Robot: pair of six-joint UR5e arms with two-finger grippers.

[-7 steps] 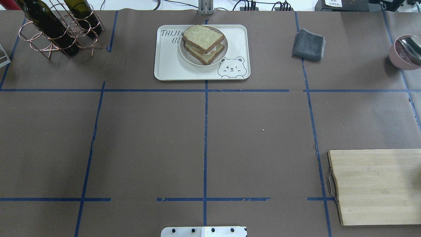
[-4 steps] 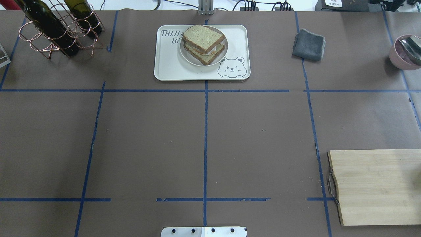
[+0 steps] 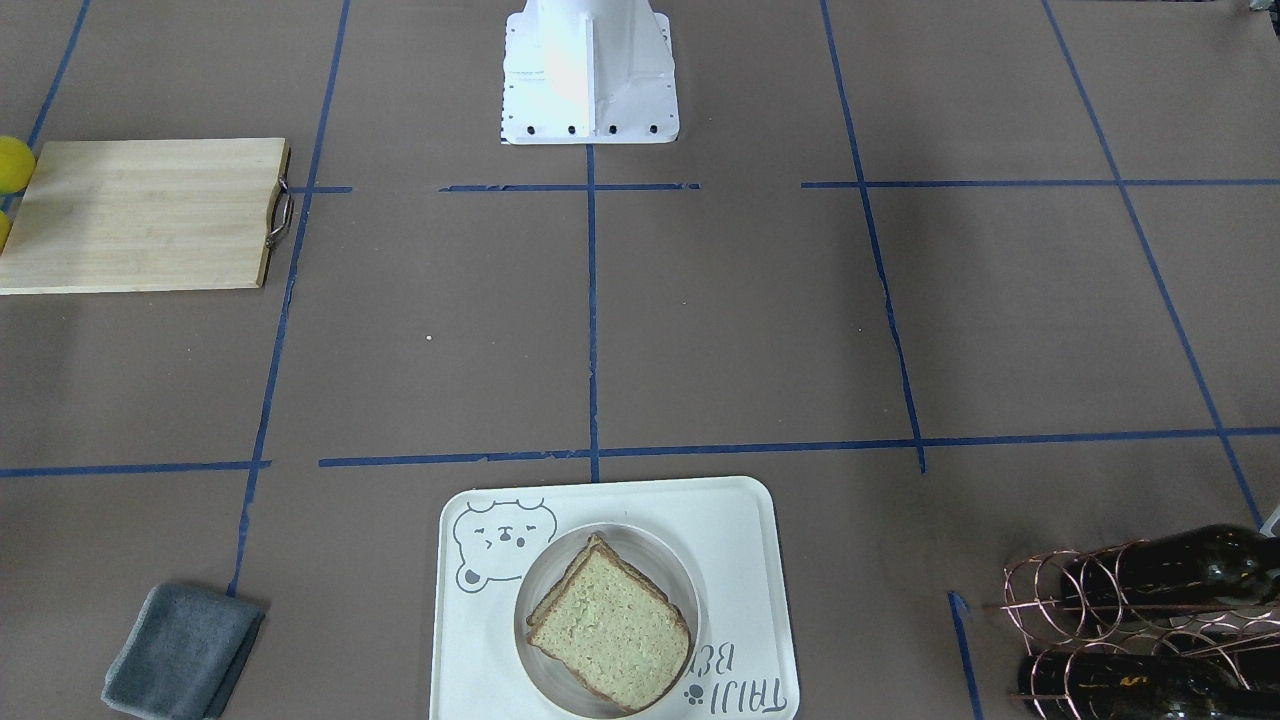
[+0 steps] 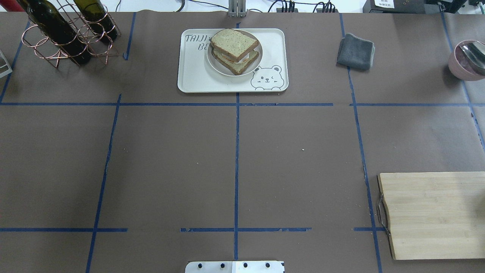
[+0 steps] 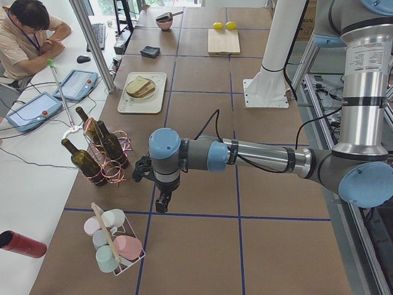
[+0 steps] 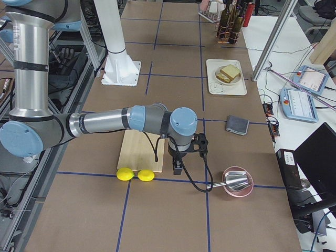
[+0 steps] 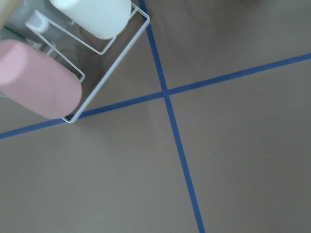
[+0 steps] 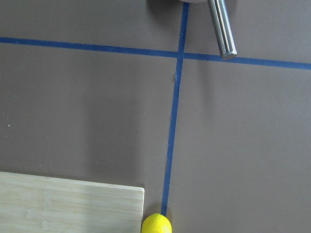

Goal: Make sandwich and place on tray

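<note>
Overhead exterior view matches the two earlier frames from the same camera: the sandwich [image 4: 235, 50] sits unmoved on the small round plate [image 4: 213, 65], and the plate on the tray [image 4: 193, 77] at the far middle of the table [image 4: 170, 159]; the grey cloth [image 4: 355, 52], the cutting board [image 4: 432, 214] and the wine rack [image 4: 64, 38] lie as they did, and no arm enters this view. Both pincers are well apart from the sandwich; the left pincer [image 5: 161, 206] hangs point-down over the table's left end, between the wine rack and a white wire basket [image 5: 113, 243] of cups, with the tray far along the table beyond it; the right pincer [image 6: 177, 167] hangs over the opposite end, just beside the cutting board's corner, between two lemons [image 6: 135, 174] and the pink bowl [image 6: 239, 184], the tray again far off. Each pincer shows only in a side view, so I cannot tell whether either is open or closed; neither wrist camera catches its own fingers. Between the bread slices only a thin white and orange edge of the filling shows in the overhead view; from the front-facing camera the top slice covers it altogether. The plate hides part of the tray's lettering; the tray's near edge is cut off at the bottom of the front-facing view; the pink bowl and the cutting board run off the overhead view's right edge.
</note>
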